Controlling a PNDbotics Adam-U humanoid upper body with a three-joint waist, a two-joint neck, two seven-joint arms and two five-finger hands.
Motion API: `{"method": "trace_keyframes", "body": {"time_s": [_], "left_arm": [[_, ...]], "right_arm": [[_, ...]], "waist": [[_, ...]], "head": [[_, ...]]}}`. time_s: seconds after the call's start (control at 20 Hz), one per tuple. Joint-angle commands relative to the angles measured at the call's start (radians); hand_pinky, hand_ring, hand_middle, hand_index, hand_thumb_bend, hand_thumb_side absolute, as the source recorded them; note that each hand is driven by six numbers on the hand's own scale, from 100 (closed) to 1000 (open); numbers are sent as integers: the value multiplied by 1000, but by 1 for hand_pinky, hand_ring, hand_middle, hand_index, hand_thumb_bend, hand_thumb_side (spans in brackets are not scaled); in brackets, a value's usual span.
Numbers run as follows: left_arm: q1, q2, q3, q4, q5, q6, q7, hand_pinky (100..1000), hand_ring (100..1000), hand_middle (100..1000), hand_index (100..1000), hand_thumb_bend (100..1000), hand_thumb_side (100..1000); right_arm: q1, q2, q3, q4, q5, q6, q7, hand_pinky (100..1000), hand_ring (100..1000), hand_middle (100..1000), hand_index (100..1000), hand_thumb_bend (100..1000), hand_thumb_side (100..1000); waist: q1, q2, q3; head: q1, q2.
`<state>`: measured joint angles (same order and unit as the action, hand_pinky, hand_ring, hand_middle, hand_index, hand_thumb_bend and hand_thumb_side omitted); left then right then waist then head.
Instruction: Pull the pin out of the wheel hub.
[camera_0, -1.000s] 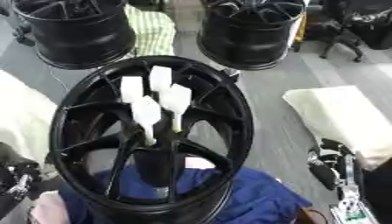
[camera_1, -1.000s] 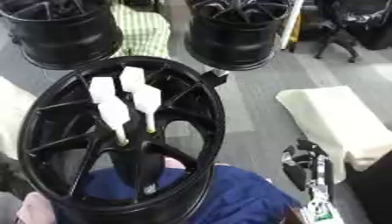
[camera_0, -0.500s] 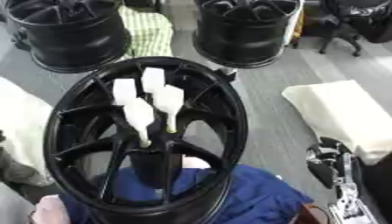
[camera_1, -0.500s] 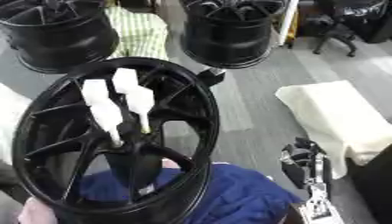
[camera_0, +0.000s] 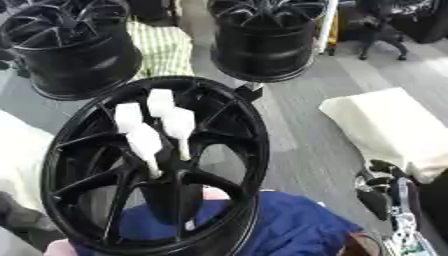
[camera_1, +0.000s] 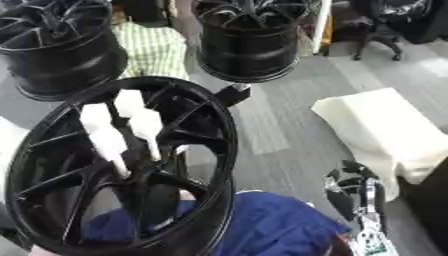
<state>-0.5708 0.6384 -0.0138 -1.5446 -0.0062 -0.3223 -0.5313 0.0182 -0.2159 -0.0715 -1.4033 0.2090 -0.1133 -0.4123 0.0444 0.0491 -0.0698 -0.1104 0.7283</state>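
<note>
Resting at the lower right, the robot hand (camera_1: 350, 192) hangs relaxed, touching nothing, apart from the wheel hub (camera_0: 157, 165).

I'm not reading any text, labels, brand marks or nos. anywhere in either eye view. I'm checking the black wheel (camera_0: 153, 165), its white pieces (camera_0: 144, 142), and the two wheels further back: nothing legible on any of them.

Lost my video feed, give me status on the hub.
Right hand idle low right, fingers relaxed. Left hand not seen. Wheel hub upright, white pins in the holes around its centre. Blue cloth beneath.
</note>
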Motion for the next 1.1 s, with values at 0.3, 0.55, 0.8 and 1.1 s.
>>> {"method": "trace_keyframes", "body": {"time_s": [0.3,0.55,0.8,1.1], "left_arm": [[-213,65,-214,200,-96,-127,-135,783,779,786,880,308,545],[-355,-7,-342,342,-182,-144,-222,794,769,792,887,350,526],[-455,-62,-340,483,-269,-196,-309,807,775,796,892,409,543],[-485,-98,-299,630,-371,-295,-374,799,764,788,889,419,520]], "right_arm": [[-12,-16,10,-3,4,-5,14,487,528,645,740,118,152],[-8,-14,3,-1,1,-5,7,488,528,645,741,118,152],[-9,-13,-3,-1,1,-4,1,487,528,644,740,118,151],[-8,-11,-4,-1,1,-4,-1,487,528,644,741,119,151]], "waist": [[-6,-8,-7],[-8,-8,8],[-9,-7,18],[-11,-8,21]], "head": [[25,-14],[10,-13],[0,-17],[-3,-18]]}}
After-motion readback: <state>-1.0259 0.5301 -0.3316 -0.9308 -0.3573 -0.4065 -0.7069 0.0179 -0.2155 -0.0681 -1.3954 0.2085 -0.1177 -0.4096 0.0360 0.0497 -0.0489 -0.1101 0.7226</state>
